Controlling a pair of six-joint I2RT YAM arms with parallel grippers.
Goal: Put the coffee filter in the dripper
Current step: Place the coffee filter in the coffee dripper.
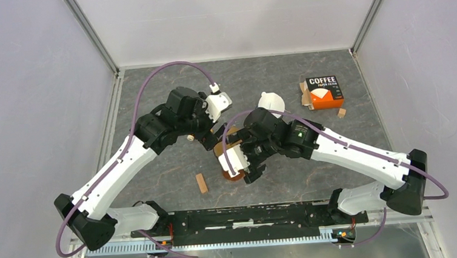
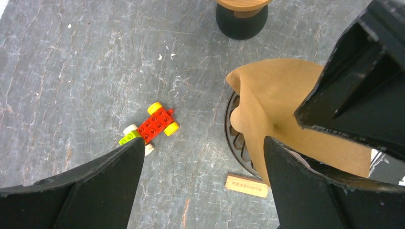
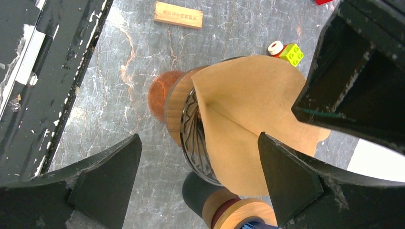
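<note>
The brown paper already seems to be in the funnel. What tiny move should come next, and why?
Likely a gentle push by the right gripper to seat the filter deeper. It lies in the dripper but creased, much of it jutting past the ribbed rim, and neither this gripper nor the left gripper holds it; both stand open.

filter box (image 1: 324, 92) printed "COFFEE PAPER FILTER", wooden block (image 2: 246, 185) stamped, lettering too small to read
</note>
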